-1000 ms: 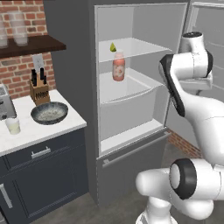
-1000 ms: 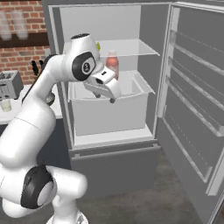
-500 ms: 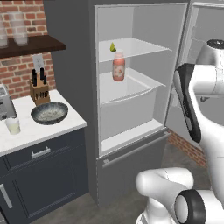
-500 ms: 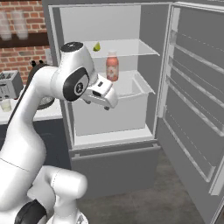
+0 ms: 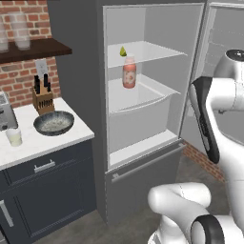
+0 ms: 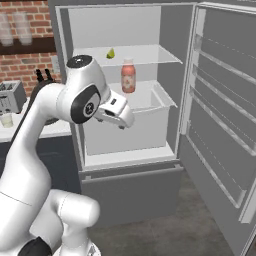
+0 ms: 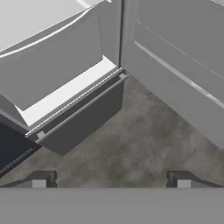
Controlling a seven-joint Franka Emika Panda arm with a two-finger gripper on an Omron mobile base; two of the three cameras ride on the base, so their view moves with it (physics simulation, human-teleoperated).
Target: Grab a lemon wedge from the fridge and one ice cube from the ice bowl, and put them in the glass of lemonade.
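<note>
The fridge (image 5: 138, 186) stands open, its door (image 6: 225, 125) swung out to the right. A tiny yellow-green lemon wedge (image 5: 123, 51) (image 6: 110, 53) lies on the upper white shelf. On the counter to the left sit the dark ice bowl (image 5: 54, 122) and the small glass of lemonade (image 5: 14, 137) (image 6: 6, 120). My gripper (image 6: 127, 121) hangs in front of the white inner drawer, well below the wedge. In the hand view my gripper (image 7: 110, 180) is open with nothing between its fingertips (image 7: 39, 179), looking down at the fridge's lower drawer (image 7: 83, 118) and the floor.
A pinkish-red jar (image 5: 128, 73) (image 6: 128, 76) stands on the shelf under the wedge. A knife block (image 5: 43, 97) and a toaster (image 6: 11, 96) sit at the back of the counter. Tall frosted glasses (image 5: 19, 31) line a wall shelf.
The arm has swung its upper links outward, away from the fridge, and the hand sits a little lower in front of the drawer. Its fingers stay wide apart.
</note>
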